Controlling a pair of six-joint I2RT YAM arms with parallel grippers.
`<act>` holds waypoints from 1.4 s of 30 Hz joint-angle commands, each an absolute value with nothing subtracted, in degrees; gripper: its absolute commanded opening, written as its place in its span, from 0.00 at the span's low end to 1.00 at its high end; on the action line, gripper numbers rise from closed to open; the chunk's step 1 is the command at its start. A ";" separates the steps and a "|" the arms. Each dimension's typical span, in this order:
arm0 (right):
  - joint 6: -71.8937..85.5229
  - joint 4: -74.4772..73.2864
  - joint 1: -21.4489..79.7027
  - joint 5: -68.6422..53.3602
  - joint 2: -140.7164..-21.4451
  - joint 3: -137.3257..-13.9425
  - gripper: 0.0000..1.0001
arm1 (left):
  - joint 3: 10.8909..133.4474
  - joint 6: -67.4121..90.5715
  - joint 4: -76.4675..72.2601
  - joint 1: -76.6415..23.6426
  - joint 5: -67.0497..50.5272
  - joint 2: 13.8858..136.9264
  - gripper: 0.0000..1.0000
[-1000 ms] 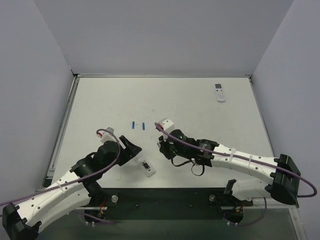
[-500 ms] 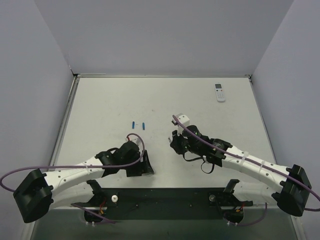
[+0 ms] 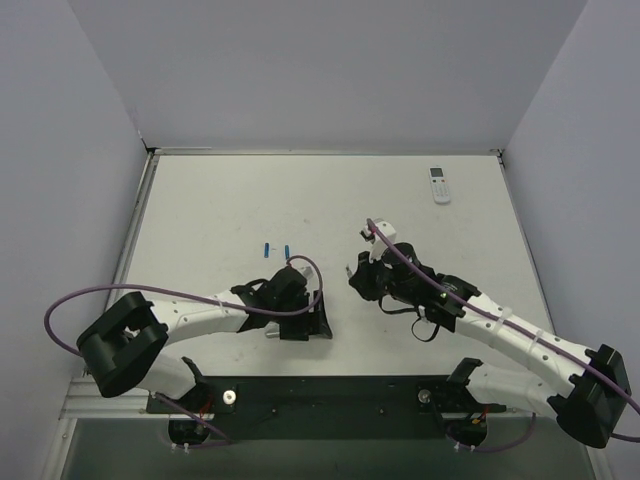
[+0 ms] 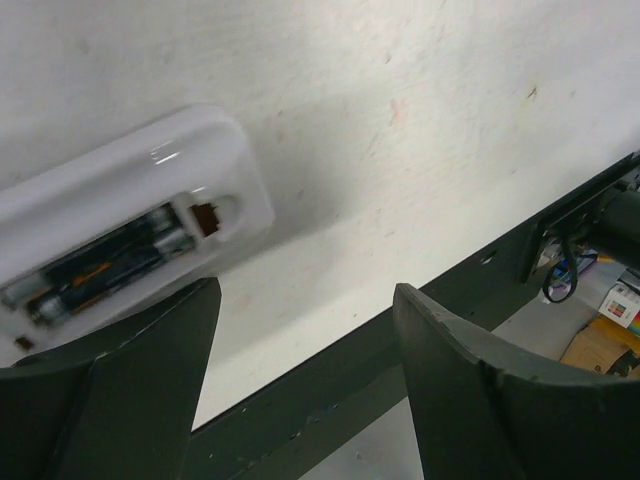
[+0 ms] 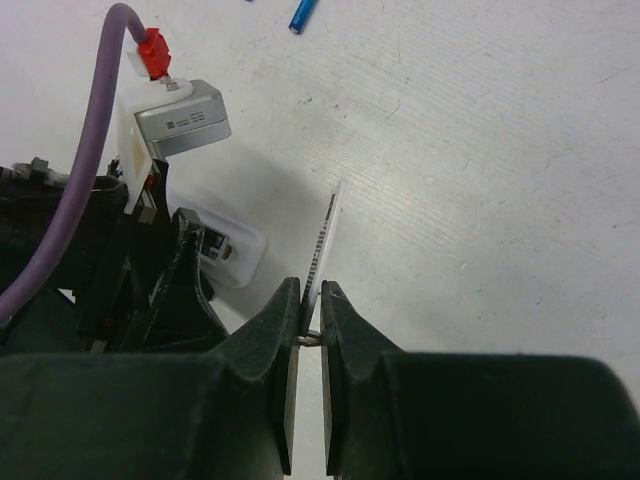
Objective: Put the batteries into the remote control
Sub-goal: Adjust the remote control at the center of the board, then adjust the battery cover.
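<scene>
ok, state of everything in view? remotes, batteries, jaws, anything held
Remote: back up, compartment open, two dark cells seem to sit inside.
Cover: off the remote, held edge-on in the right jaws.
Batteries: lying loose, side by side, not loaded.
Left jaws: open, empty, beside the remote.
Right jaws: shut on the cover.
Other remote: face up, far right, nothing near it.

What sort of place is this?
Probably a lab test cell, not a home: a white table boxed in by plain walls, the left arm and right arm bolted to a dark rail at its near edge.
</scene>
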State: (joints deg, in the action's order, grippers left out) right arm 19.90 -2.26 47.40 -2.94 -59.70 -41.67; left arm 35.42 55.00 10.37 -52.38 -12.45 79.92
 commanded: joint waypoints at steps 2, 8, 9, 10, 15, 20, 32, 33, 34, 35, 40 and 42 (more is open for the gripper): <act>18.81 -5.00 45.44 -7.20 -58.18 -42.27 0.00 | 41.47 51.86 5.28 -51.59 -11.78 83.84 0.80; 14.25 -12.90 40.96 -20.09 -63.09 -48.33 0.00 | 40.61 53.17 5.53 -51.77 -10.47 79.13 0.80; 12.93 -13.44 40.52 -21.69 -63.80 -48.95 0.00 | 40.08 53.17 6.41 -51.68 -9.68 77.54 0.80; 12.14 -14.14 39.04 -23.28 -64.42 -50.52 0.00 | 39.90 53.09 7.37 -51.68 -8.28 75.87 0.80; 7.74 -17.84 35.60 -36.70 -69.60 -54.66 0.00 | 36.05 51.25 10.20 -50.02 -1.50 62.25 0.80; 5.46 -19.15 34.10 -49.99 -73.99 -57.21 0.00 | 26.57 34.78 -1.72 -49.48 -1.49 47.59 0.81; -2.02 -21.09 40.87 -60.81 -75.67 -61.43 0.00 | 17.32 20.66 -23.27 -49.66 -14.31 33.93 0.81; -2.72 -21.18 41.48 -62.13 -75.67 -61.61 0.00 | 17.23 20.13 -23.90 -49.66 -18.68 33.93 0.81; -3.07 -21.27 41.75 -62.83 -75.67 -62.05 0.00 | 17.23 19.43 -24.34 -49.66 -20.63 34.19 0.79; -3.42 -21.53 42.10 -63.54 -75.67 -62.22 0.00 | 17.23 17.25 -24.61 -49.75 -22.31 34.36 0.78; -5.53 -23.64 43.68 -64.60 -75.50 -63.54 0.00 | 17.58 13.45 -24.96 -49.75 -29.08 33.75 0.73; -6.41 -24.26 44.12 -64.69 -75.32 -63.72 0.00 | 18.10 13.18 -25.22 -49.75 -30.05 33.75 0.71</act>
